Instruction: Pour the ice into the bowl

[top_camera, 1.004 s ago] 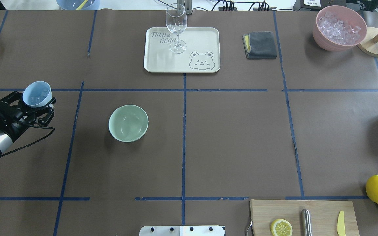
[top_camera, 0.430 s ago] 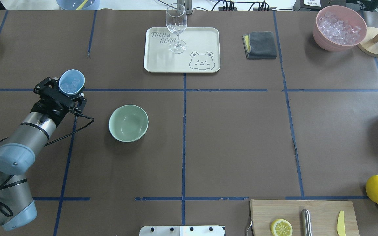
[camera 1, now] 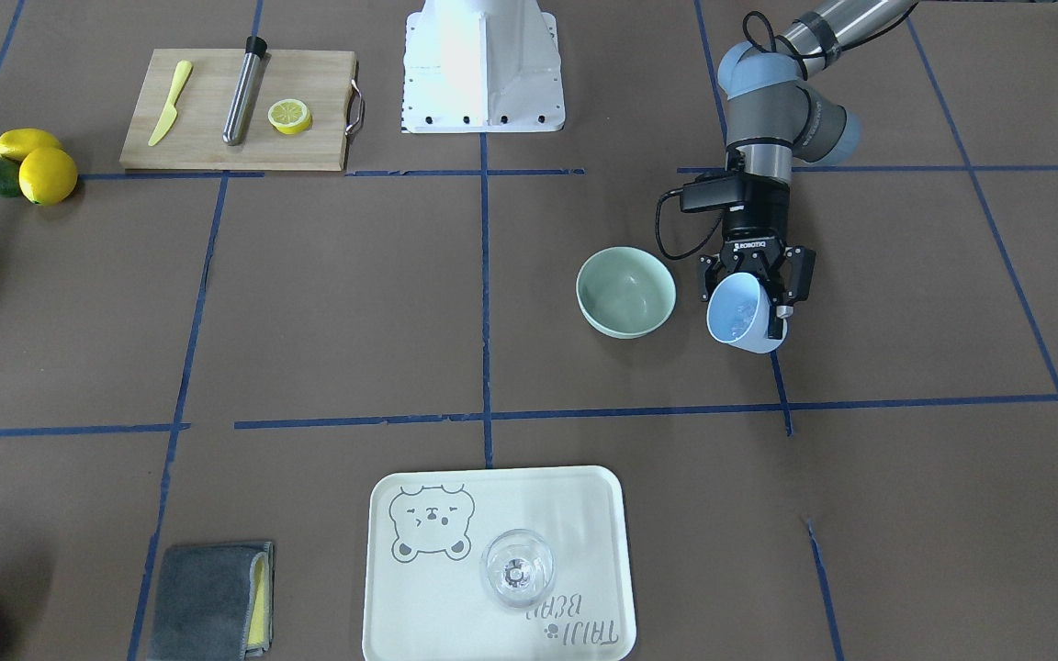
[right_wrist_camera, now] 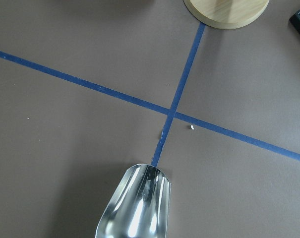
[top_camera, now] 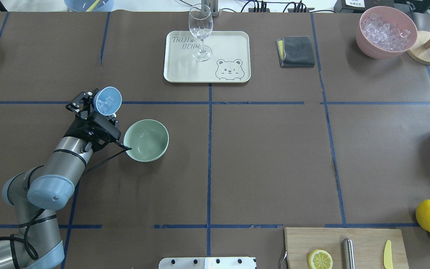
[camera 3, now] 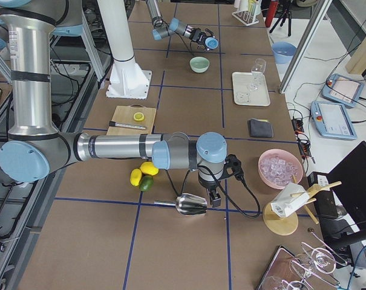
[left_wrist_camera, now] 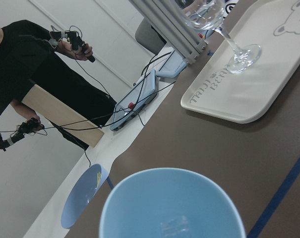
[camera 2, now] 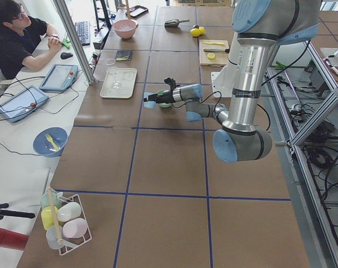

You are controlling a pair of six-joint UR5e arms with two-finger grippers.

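Left fingers (camera 1: 802, 275): clamped on tilted blue cup (top_camera: 108, 98), left-centre of overhead frame.
Ice (top_camera: 105, 106): few clear cubes, inside cup.
Bowl (top_camera: 151, 144): mint-green, on desk (top_camera: 259, 157), just right of cup.
Right fingers (camera 3: 212, 196): grip cannot be told; metal scoop (right_wrist_camera: 135, 208) adjacent.

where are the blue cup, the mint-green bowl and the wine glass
blue cup (top_camera: 113, 96), overhead exterior view, on its inner wall
mint-green bowl (top_camera: 146, 141), overhead exterior view, on its bare inside bottom
wine glass (top_camera: 200, 27), overhead exterior view, on its rounded bowl above the stem
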